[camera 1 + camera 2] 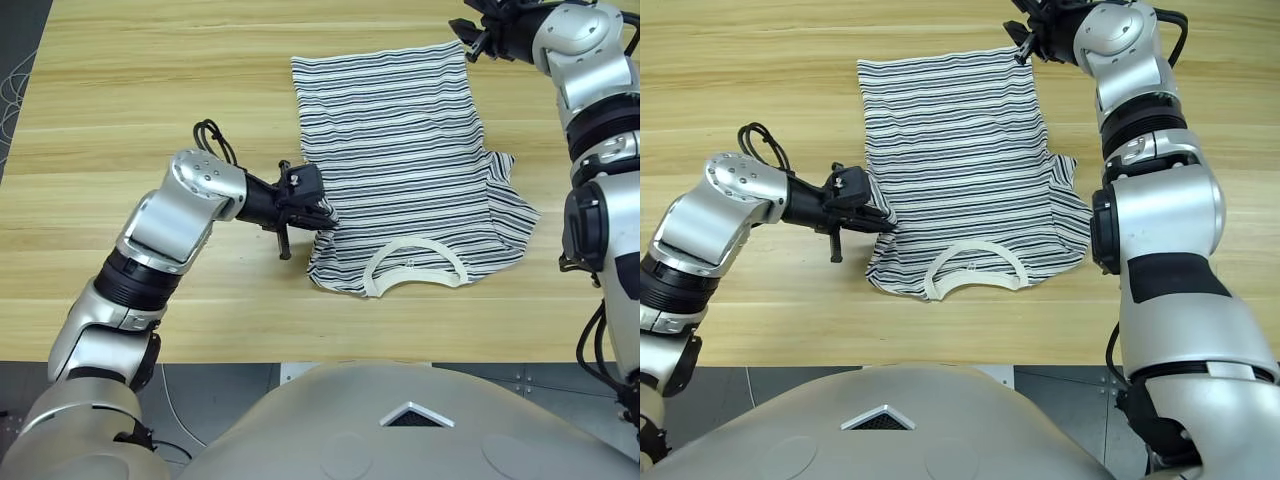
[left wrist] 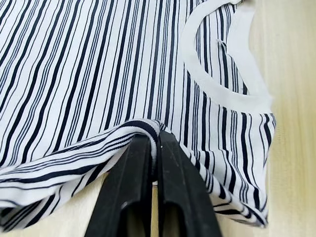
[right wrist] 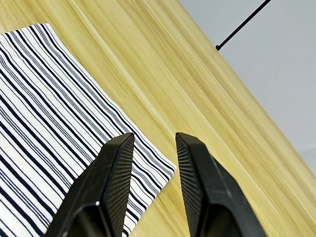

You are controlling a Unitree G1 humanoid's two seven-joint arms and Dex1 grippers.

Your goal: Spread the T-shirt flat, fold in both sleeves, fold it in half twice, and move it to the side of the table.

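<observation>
A black-and-white striped T-shirt (image 1: 400, 150) lies on the wooden table (image 1: 120, 120), its white collar (image 1: 415, 268) toward the near edge and its hem at the far side. My left gripper (image 1: 322, 212) is shut on the folded left edge of the T-shirt (image 2: 98, 74) near the shoulder; the wrist view shows fabric pinched between the fingers (image 2: 173, 187). The right sleeve (image 1: 510, 205) sticks out to the right. My right gripper (image 3: 154, 143) hovers open over the T-shirt's far right hem corner (image 3: 153, 173), also seen at the top right from the head (image 1: 472, 38).
Bare wood stretches to the left of the T-shirt and along the near edge (image 1: 200, 340). The table's far edge (image 3: 232, 94) runs just beyond the hem corner, with grey floor past it.
</observation>
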